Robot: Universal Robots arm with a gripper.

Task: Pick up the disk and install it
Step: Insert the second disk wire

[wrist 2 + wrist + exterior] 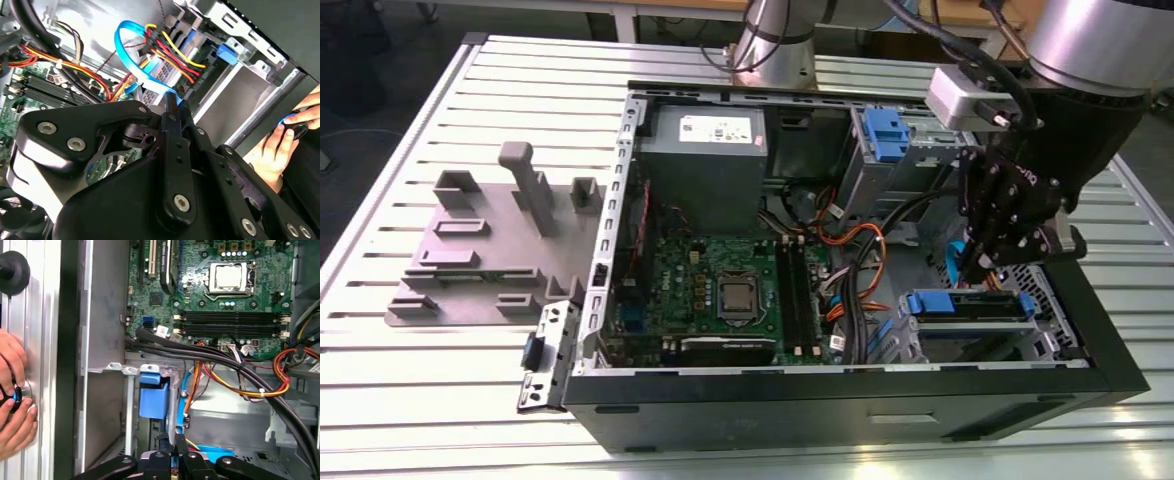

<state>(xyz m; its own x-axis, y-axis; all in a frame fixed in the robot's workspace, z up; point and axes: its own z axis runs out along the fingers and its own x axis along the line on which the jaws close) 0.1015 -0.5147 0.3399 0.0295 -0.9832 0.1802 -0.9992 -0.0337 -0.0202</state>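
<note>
The disk (967, 304) stands on edge in the drive cage at the open computer case's corner, on the exterior view's right. Its blue rail is on top and its grey body below. My gripper (983, 272) hangs above and behind it, fingers close together, shut on the blue ribbon cable. In the second wrist view the gripper (172, 102) tips pinch the blue ribbon cable. In the first wrist view the gripper (172, 445) sits over the blue ribbon cable. Part of the disk is hidden by the gripper's links.
Bundles of orange, red and yellow cables (854, 265) and a blue ribbon cable (122, 45) run close beside the cage. A blue latch (886, 135) stands further back, near the grey power supply (707, 150). A person's hand (14, 405) rests outside the case wall.
</note>
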